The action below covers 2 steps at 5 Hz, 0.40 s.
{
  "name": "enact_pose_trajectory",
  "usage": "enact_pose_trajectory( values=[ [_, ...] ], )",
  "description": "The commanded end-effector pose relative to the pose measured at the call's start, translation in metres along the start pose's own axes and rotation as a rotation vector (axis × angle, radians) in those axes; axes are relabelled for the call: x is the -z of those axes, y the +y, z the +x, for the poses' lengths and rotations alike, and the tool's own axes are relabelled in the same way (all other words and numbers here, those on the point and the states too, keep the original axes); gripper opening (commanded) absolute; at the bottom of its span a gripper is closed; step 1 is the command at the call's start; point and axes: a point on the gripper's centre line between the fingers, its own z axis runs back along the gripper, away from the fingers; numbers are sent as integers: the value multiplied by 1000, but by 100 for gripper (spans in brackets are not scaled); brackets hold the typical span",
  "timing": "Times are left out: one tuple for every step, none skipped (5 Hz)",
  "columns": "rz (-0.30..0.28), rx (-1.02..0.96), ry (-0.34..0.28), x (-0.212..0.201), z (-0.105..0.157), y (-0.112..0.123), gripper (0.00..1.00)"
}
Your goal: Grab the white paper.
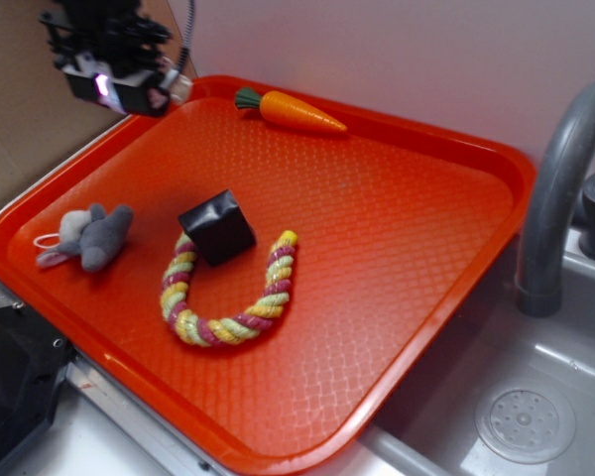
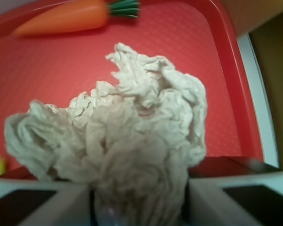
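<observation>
The white paper (image 2: 132, 136) is a crumpled, creased wad that fills the middle of the wrist view. Its lower part is pinched between my two grey fingers (image 2: 61, 202). My gripper (image 2: 139, 202) is shut on it, and the wad sticks out forward over the red tray (image 2: 188, 52). In the exterior view my gripper (image 1: 164, 94) hangs over the tray's back left corner, above the surface. There the paper shows only as a small pale bit (image 1: 181, 87) at the gripper's tip.
An orange toy carrot (image 1: 293, 111) lies by the tray's back rim. A black cube (image 1: 216, 228), a coloured rope toy (image 1: 228, 307) and a grey-and-white plush mouse (image 1: 89, 236) lie mid-left. A grey faucet (image 1: 560, 188) and a sink drain (image 1: 526, 424) are at the right.
</observation>
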Motion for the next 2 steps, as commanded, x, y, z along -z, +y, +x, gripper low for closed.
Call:
enact_pose_trajectory(
  values=[
    [-151, -8, -53, -67, -16, 13, 0],
    [-180, -30, -7, -67, -10, 18, 0]
  ],
)
